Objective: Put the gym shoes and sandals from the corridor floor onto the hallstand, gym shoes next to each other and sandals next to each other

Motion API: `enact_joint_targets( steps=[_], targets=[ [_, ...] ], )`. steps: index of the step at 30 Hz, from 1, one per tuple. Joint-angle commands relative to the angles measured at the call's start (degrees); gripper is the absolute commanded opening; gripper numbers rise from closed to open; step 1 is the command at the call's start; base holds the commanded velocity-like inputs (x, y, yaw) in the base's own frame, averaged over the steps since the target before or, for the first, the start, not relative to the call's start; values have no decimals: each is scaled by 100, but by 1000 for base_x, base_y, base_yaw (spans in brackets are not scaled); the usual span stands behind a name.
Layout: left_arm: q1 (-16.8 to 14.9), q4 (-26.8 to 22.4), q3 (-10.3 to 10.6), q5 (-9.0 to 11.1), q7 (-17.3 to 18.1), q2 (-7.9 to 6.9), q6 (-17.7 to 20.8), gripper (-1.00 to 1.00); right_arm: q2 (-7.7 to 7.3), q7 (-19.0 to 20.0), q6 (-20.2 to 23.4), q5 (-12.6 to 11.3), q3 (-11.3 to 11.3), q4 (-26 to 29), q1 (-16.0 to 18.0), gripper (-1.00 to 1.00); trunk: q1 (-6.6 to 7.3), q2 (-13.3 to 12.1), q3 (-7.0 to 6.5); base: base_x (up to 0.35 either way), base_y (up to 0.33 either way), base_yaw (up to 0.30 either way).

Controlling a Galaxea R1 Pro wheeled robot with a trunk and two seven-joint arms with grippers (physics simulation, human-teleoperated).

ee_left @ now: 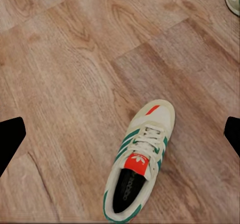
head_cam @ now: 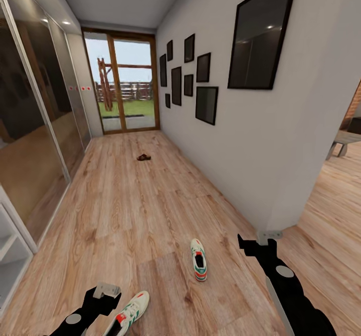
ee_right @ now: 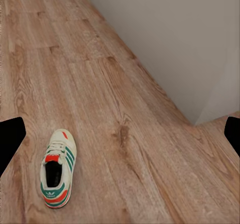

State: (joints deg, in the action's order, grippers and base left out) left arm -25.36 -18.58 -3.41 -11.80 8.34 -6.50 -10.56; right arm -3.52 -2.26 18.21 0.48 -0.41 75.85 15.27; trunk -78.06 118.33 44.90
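Two white gym shoes with green stripes lie on the corridor floor (head_cam: 125,211). One gym shoe (head_cam: 199,260) lies mid-floor, seen also in the right wrist view (ee_right: 57,169). The other gym shoe (head_cam: 131,312) lies close beside my left gripper (head_cam: 106,292) and appears below it in the left wrist view (ee_left: 140,161). Far down the corridor lie the dark brown sandals (head_cam: 144,157), small and close together. My left gripper (ee_left: 120,136) is open and empty above the floor. The right gripper (head_cam: 259,241), open too (ee_right: 120,134), hangs right of the first shoe. The hallstand's white shelves (head_cam: 10,256) show at the left edge.
A white wall (head_cam: 260,140) with black picture frames runs along the right and ends at a corner (head_cam: 273,226) just beyond my right gripper. Mirrored sliding doors (head_cam: 35,140) line the left side. A glass door (head_cam: 125,83) closes the far end.
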Motion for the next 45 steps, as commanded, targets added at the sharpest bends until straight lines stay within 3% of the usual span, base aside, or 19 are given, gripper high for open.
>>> enact_joint_targets(
  steps=[1,20,26,30,45],
  targets=[
    [-4,3,-37,-50,28,2,-22,100,-2,-20,34,5,6,9,2,100,-22,44,28,0,0,116],
    [-1,5,-12,-59,34,0,-29,100,-7,-20,34,5,6,9,2,100,-439,806,446,0,0,122],
    [-5,11,13,-116,36,-20,-261,100,-8,-20,34,5,6,9,2,100,-571,1047,554,0,0,4],
    [-8,12,18,-245,38,-81,-646,100,-5,-20,34,5,6,9,2,100,-659,1207,626,0,0,0],
    [-12,12,24,-305,44,-89,-749,100,-2,-22,34,5,6,9,2,100,-988,1809,982,0,0,0]
  ],
)
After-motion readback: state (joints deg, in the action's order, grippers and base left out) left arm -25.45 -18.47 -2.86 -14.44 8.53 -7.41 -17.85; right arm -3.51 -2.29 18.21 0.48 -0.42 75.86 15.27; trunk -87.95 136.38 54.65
